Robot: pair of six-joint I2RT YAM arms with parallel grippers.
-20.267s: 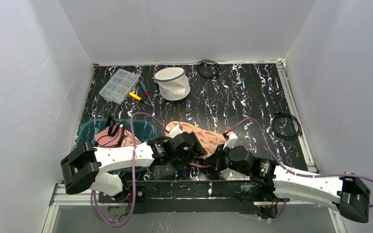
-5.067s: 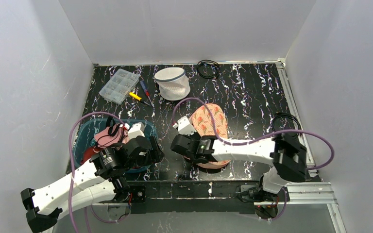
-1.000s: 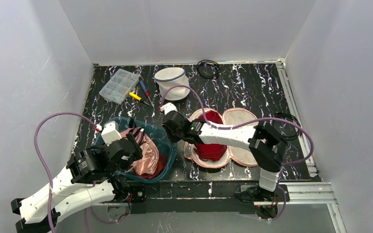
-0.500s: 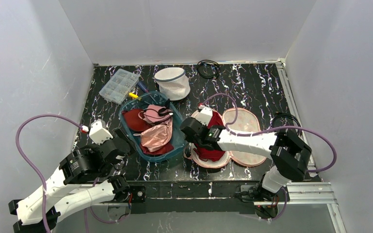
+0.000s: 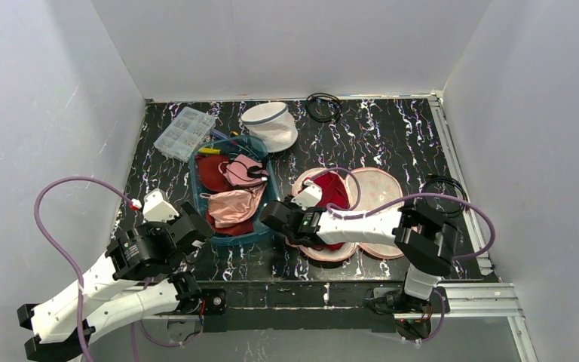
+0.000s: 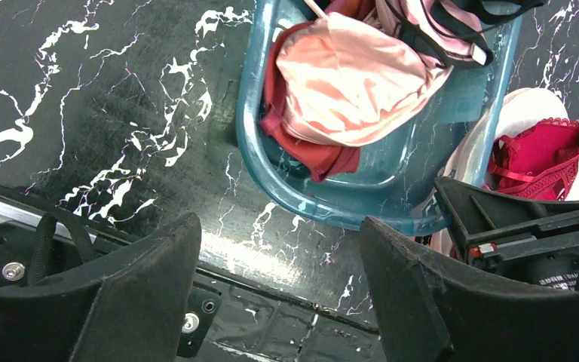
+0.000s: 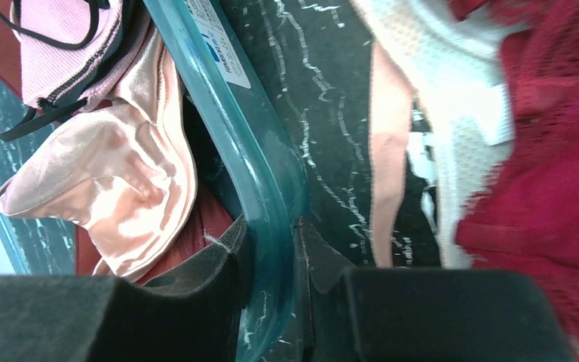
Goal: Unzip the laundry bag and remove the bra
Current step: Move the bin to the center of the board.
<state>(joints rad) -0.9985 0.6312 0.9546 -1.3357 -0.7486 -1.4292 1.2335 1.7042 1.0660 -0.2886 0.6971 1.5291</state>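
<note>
The white mesh laundry bag (image 5: 270, 125) with blue-grey trim lies tilted at the back, touching the far end of a teal basket (image 5: 265, 197) full of pink and red bras (image 5: 230, 205). My right gripper (image 5: 274, 216) is opening at the basket's right rim (image 7: 270, 197); its fingers (image 7: 219, 260) are on both sides of the rim. Beside it a flat round pink-trimmed bag (image 5: 381, 188) lies open with a red bra (image 5: 335, 188) in it, also in the right wrist view (image 7: 550, 166). My left gripper (image 5: 190, 230) is open and empty, above the table's near edge in front of the basket (image 6: 309, 207).
A clear parts box (image 5: 184, 131) and screwdrivers (image 5: 209, 149) lie at the back left, against the basket. A black cable coil (image 5: 323, 105) is at the back, another (image 5: 443, 194) at the right. White walls close in three sides.
The basket has swung and slid toward the back, pushing the white mesh bag over onto a tilt. My right gripper moved nearer and left with the rim. The left gripper shifted slightly right.
</note>
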